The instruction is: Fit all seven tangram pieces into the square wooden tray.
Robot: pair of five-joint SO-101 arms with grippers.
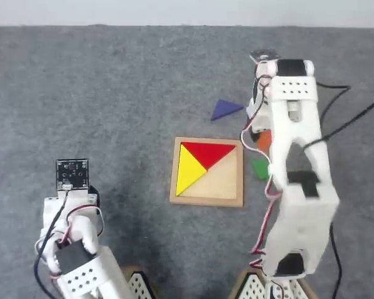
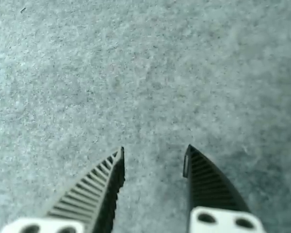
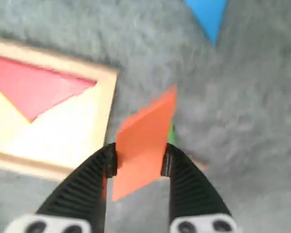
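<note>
Pinching flat orange piece, right hand above grey felt.

You have soft, even overhead light on the grey counter. Shadows are faint, pooling beside the arm bases. The left tool reads dark against the pale counter.

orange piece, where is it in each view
high view: orange piece right of the wooden tray, tight against the right arm.
right wrist view: clamped in the right tool.
left wrist view: grey mat under the left tool.
shared landmark: the tray's red triangle, in the high and right wrist views.
</note>
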